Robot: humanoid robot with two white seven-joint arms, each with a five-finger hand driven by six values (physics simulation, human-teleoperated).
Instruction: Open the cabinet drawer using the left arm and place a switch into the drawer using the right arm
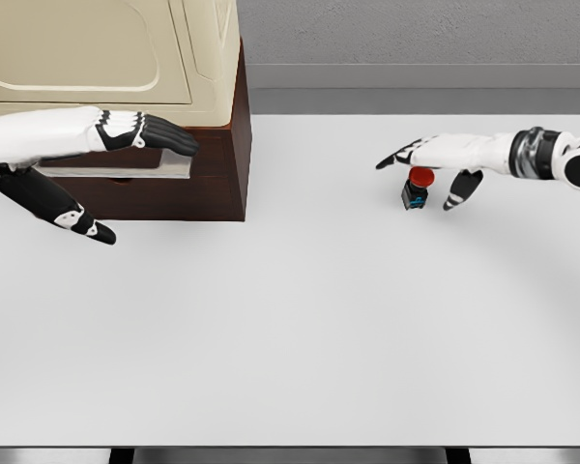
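A small switch (417, 188), red domed cap on a dark boxy base, is standing on the smooth white surface (300, 319). The right robot hand (435, 164) is hovering over it, fingers spread, grasping nothing. The left robot hand (126, 155) is reaching, unclenched, at the brown wooden cabinet's drawer (116, 166).

Two white, smooth-shelled arms end in five-finger hands: the left hand (126, 135) has a white back broken by black bands near the knuckles and glossy black fingers (174, 140), with a black thumb bearing a white patch. The right hand (445, 159) is white along its back, turning black at the fingertips (387, 162). Behind its wrist sits a ringed cuff (534, 153) of grey metal and black bands, followed by a rounded black joint against the white forearm shell.
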